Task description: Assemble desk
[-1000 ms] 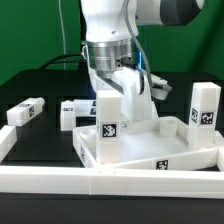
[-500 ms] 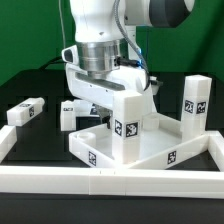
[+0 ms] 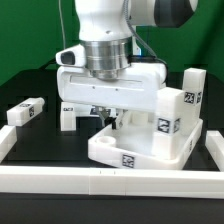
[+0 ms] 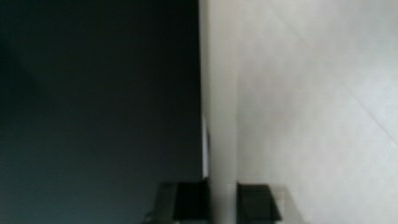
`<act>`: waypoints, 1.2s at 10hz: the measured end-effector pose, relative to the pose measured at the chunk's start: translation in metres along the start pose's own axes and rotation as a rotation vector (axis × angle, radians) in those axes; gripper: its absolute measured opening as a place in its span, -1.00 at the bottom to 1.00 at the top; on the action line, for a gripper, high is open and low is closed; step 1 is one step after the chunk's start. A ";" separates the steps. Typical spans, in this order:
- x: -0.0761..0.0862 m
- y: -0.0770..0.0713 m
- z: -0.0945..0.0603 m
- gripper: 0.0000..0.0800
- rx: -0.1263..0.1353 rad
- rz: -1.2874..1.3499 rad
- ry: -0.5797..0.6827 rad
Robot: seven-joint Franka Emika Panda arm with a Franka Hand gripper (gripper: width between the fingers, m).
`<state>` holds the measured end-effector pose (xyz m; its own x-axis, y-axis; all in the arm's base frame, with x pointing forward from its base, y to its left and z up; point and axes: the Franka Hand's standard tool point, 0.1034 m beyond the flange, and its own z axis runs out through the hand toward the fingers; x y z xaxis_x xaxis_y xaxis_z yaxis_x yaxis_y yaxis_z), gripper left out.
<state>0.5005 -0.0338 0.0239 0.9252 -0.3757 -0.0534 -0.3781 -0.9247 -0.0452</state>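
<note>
Tabletop [image 3: 140, 146] sits on bench [image 3: 40, 142], near front rail, under arm. Claw [image 3: 110, 117] closed on tabletop's thin raised rim; wrist view shows fingertips [image 4: 178, 197] pinching wall. Judged light, stiff, smooth plastic; could pivot or slip in pinch, so grip rim mid-wall. Upright leg [image 3: 167, 118] stands at tabletop corner. Lying leg [image 3: 24, 111] well apart, toward exterior view's left. Labels: only black-white tag [image 3: 128, 160]; no readable writing.

The gripper [image 3: 109, 117] has turned at the wrist, swinging the tabletop [image 3: 105, 150] round on the table. Its tagged leg [image 3: 166, 117] now stands toward the exterior view's right (the far leg [image 3: 190, 95] has drifted leftward too).
</note>
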 end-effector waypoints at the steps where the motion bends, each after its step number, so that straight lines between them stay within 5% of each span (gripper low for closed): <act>1: 0.003 -0.001 0.000 -0.85 -0.004 -0.075 0.003; 7: 0.003 -0.003 0.003 -0.85 -0.025 -0.419 -0.002; 9: 0.014 -0.014 0.001 -0.85 -0.041 -0.583 0.008; 12: 0.020 -0.009 0.000 -0.85 -0.059 -0.762 0.006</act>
<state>0.5226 -0.0333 0.0231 0.9297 0.3675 -0.0232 0.3673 -0.9300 -0.0134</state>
